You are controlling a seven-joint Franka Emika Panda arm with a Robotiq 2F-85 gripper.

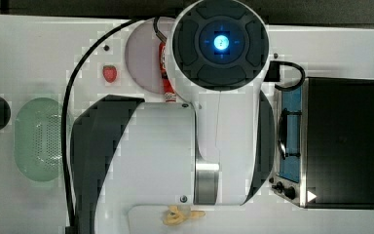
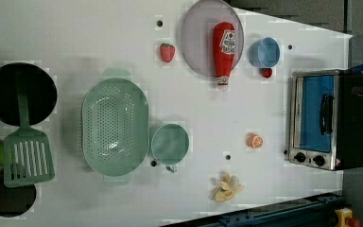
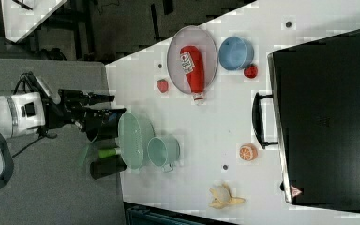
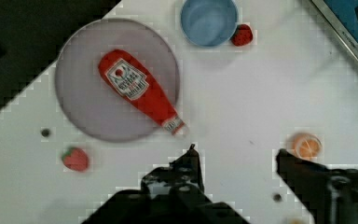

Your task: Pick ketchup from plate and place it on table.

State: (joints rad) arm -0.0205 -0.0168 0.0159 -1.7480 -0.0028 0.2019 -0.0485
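- One red ketchup (image 2: pixel 223 49) bottle lying flat on the grey-lilac plate (image 2: pixel 196 42), whitish cap jutting past the rim over the white counter (image 2: pixel 208 109).
- Plate hard against the counter's far edge in the left view, strawberry (image 2: pixel 167 52) just beside one rim, blue bowl (image 2: pixel 265 52) beside the other.
- Bare counter beyond the cap, reaching to the orange slice (image 2: pixel 254 141) and green cup (image 2: pixel 169 144).
- End effector (image 4: pixel 235 161) released, fingers spread wide, gripping nothing, apart from the bottle.

No legible text; ketchup (image 4: pixel 137 91) label w/ tomato emblem, wording unreadable; oven (image 2: pixel 322 118) warning triangle
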